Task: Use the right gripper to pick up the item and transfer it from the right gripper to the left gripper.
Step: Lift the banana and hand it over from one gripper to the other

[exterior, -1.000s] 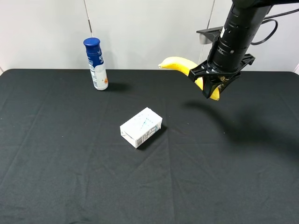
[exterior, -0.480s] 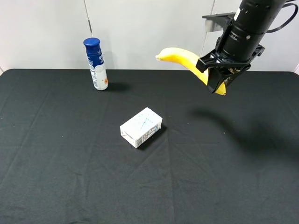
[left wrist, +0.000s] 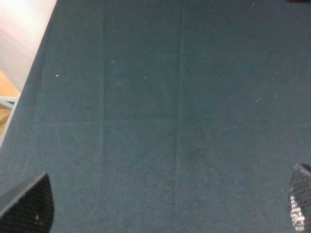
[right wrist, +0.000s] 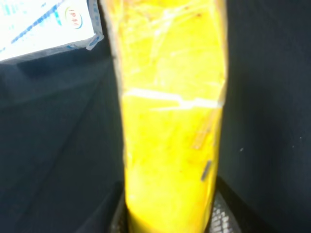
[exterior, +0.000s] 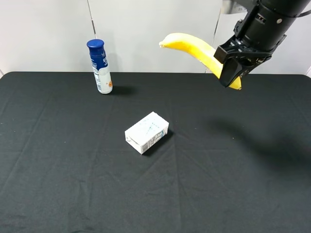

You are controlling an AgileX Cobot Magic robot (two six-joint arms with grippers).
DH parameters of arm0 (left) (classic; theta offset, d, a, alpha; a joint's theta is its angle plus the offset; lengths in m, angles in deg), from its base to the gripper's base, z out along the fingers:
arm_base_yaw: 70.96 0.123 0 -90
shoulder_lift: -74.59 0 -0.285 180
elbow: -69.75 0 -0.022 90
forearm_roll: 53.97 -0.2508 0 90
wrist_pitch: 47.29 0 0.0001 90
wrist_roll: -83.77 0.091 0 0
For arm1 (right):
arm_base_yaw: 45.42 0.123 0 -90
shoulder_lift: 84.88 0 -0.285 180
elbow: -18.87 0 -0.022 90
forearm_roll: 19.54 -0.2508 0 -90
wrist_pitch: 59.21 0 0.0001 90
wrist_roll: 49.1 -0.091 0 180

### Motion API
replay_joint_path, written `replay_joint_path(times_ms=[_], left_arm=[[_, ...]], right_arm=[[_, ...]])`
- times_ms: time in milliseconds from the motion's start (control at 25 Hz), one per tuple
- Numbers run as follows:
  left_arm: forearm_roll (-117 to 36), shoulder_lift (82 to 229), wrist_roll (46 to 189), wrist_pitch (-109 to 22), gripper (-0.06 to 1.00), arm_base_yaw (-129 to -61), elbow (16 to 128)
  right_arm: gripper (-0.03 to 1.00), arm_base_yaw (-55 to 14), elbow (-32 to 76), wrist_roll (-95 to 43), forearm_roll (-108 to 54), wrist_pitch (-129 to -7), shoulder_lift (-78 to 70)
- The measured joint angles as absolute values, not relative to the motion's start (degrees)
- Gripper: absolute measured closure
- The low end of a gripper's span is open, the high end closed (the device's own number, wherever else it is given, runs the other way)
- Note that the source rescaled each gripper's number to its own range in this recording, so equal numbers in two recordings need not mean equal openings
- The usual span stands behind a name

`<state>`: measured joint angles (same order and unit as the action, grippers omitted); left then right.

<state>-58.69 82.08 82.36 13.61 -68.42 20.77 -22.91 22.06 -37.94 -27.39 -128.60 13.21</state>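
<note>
Banana, yellow and curved, held in mid-air above the far right of the black table, clamped near its lower end in the right gripper. Pickup apparently done; handover not yet begun. Left gripper out of the high view, fingertips spread wide, holding nothing. White carton and blue-capped bottle on the table, well apart.
</note>
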Motion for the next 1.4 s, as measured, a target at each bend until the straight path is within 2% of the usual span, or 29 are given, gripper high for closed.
replay_joint_path(times_ms=[640, 880, 1040, 1400], left_arm=[[-57.29, 82.08, 82.41, 13.61, 0.02, -68.42, 20.77], [-53.10, 82.68, 85.69, 13.77, 0.02, -68.42, 20.96], [-49.57, 88.20, 90.51, 13.98, 0.02, -68.42, 23.04], [-35.76, 104.08, 105.97, 14.88, 0.02, -69.61, 28.95]], right_arm=[[0.92, -22.33, 13.26, -29.39, -29.82, -128.78, 6.15], [0.92, -12.45, 12.28, -29.10, -23.46, -128.94, 5.55], [0.92, -6.35, 12.28, -29.05, -19.93, -128.94, 5.55], [0.92, -3.77, 12.28, -28.98, -19.10, -128.94, 5.55]])
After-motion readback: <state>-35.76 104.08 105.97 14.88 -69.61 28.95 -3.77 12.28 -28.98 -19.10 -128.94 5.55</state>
